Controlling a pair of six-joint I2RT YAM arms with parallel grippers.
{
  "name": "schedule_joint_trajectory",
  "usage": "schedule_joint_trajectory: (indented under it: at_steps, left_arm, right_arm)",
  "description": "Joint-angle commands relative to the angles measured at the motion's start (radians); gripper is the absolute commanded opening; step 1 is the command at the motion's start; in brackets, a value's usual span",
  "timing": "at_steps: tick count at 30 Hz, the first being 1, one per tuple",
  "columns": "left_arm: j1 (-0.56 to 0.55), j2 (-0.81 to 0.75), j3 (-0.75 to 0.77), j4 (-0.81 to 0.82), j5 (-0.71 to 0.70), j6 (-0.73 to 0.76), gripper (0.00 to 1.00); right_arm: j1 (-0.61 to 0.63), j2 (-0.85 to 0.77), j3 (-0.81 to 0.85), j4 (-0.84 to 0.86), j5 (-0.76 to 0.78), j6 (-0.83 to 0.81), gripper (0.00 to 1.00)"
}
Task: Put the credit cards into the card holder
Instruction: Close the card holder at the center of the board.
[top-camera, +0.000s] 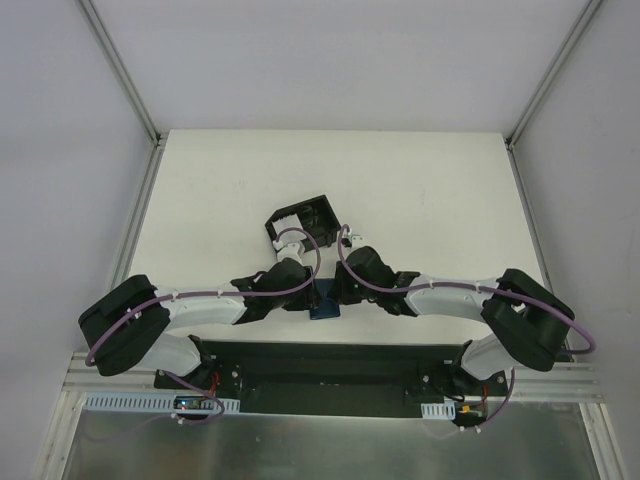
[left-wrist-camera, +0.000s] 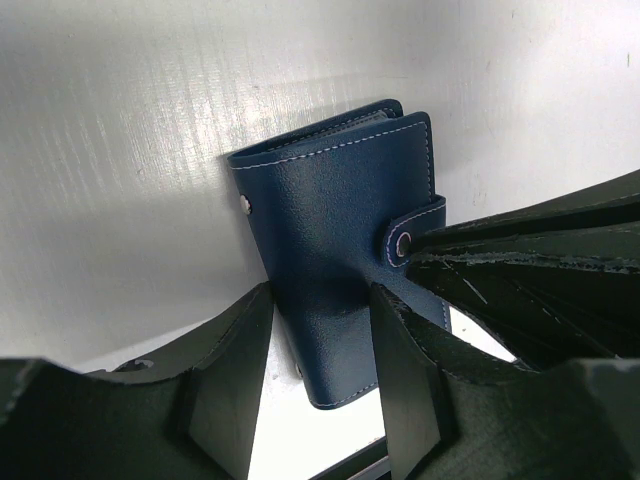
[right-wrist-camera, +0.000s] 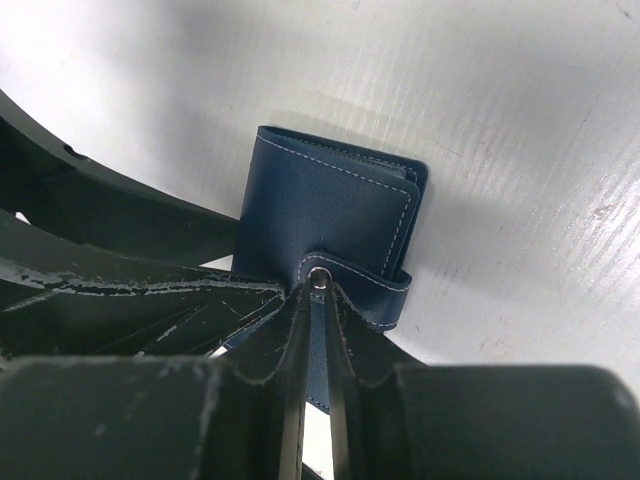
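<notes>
Both arms reach in to the same spot near the front middle of the flat white table (top-camera: 420, 190). The card holder (left-wrist-camera: 330, 210), a small dark blue wallet of grained leather-like material with pale stitching, lies there folded shut on the table surface between the two wrists. The left gripper (left-wrist-camera: 320, 300) sits over the wallet's near end with its black fingers (left-wrist-camera: 235, 370) set fairly wide. The left finger runs along the wallet's edge and the other overlaps its cover, but I cannot tell whether they press on it. The right gripper (right-wrist-camera: 318, 290) comes in from the opposite side, its jaws drawn narrow and nipping the blue closing strap (right-wrist-camera: 370, 290) right at the small round metal snap (right-wrist-camera: 319, 279); a strip of blue shows in the slit between the fingers. Farther back on the table, well apart from the wallet, stands a black open-topped plastic box (top-camera: 318, 205) turned at an angle. There are pale shapes inside it, too small to identify.
</notes>
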Motion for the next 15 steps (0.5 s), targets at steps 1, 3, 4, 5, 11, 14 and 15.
schedule_joint_trajectory:
  at_steps: [1, 3, 4, 5, 11, 14, 15]
  left_arm:
    - [-0.01, 0.025, -0.045, -0.164, -0.041, 0.023, 0.44]
    - [-0.008, 0.022, -0.046, -0.164, -0.045, 0.025, 0.44]
    - [-0.008, 0.02, -0.046, -0.164, -0.046, 0.025, 0.44]
    - [-0.01, 0.02, -0.045, -0.164, -0.046, 0.025, 0.44]
    - [-0.01, 0.023, -0.042, -0.164, -0.045, 0.026, 0.44]
    - [-0.008, 0.026, -0.042, -0.164, -0.045, 0.026, 0.44]
    - [-0.008, 0.025, -0.042, -0.164, -0.045, 0.026, 0.44]
  right_arm:
    - [-0.001, -0.028, 0.028, 0.018, -0.011, -0.013, 0.14]
    - [-0.002, -0.034, 0.033, 0.004, -0.005, -0.017, 0.15]
    - [-0.005, -0.034, 0.039, -0.003, -0.005, -0.023, 0.15]
    - [-0.007, -0.03, 0.043, -0.011, -0.005, -0.027, 0.16]
    - [-0.013, -0.007, 0.068, -0.039, -0.005, -0.045, 0.17]
    - [-0.013, -0.017, 0.068, -0.046, -0.005, -0.047, 0.17]
    - [-0.012, -0.016, 0.07, -0.048, 0.029, -0.048, 0.17]
